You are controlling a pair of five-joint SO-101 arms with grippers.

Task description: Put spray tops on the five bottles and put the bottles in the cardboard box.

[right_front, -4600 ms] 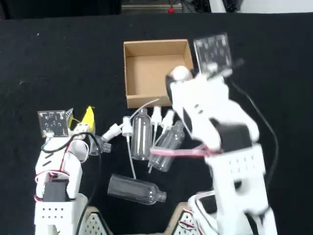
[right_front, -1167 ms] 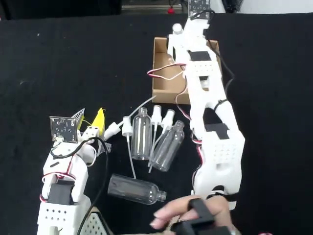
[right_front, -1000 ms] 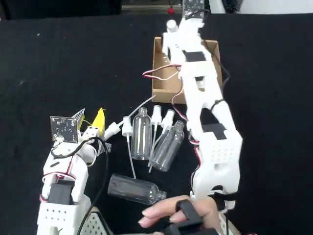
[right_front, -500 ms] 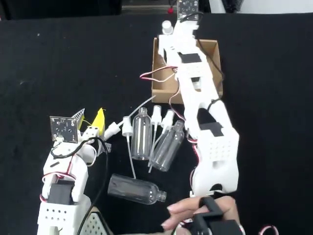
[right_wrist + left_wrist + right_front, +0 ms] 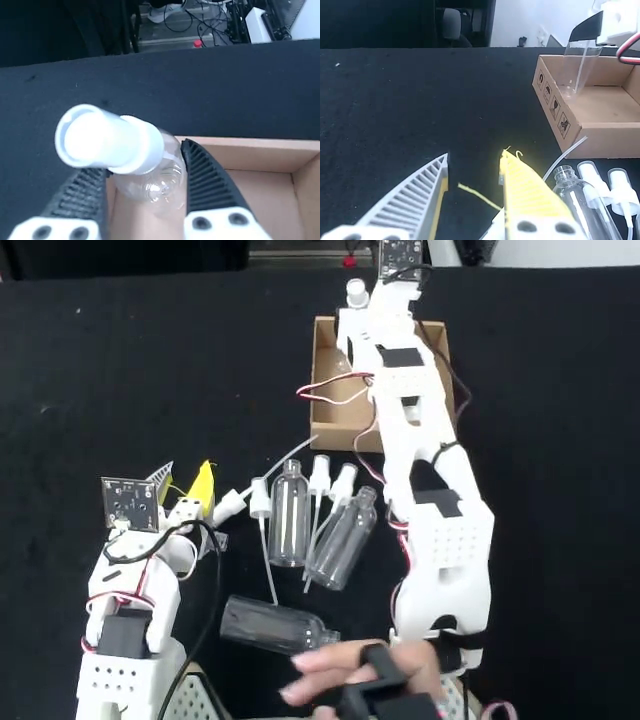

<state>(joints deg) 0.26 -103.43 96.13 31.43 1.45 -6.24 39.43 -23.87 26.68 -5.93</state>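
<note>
While its long axis stands steeply tilted, spray top [image 5: 107,142] uppermost and base inside the cardboard box [image 5: 335,410], the bottle [image 5: 155,185] sits clamped between the right jaws. The left jaws gape apart, empty, over the counter [image 5: 120,360], with loose bottles [image 5: 288,515] just beside them.

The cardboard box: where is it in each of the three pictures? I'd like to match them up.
High view: the cardboard box sits at top centre, partly under the right arm.
Left wrist view: the box turns its printed side wall to the camera, with loose spray tops in front of it.
Right wrist view: the box lies open just below the camera.
Shared landmark: the capped bottle, held over the box by the right end effector.
</note>
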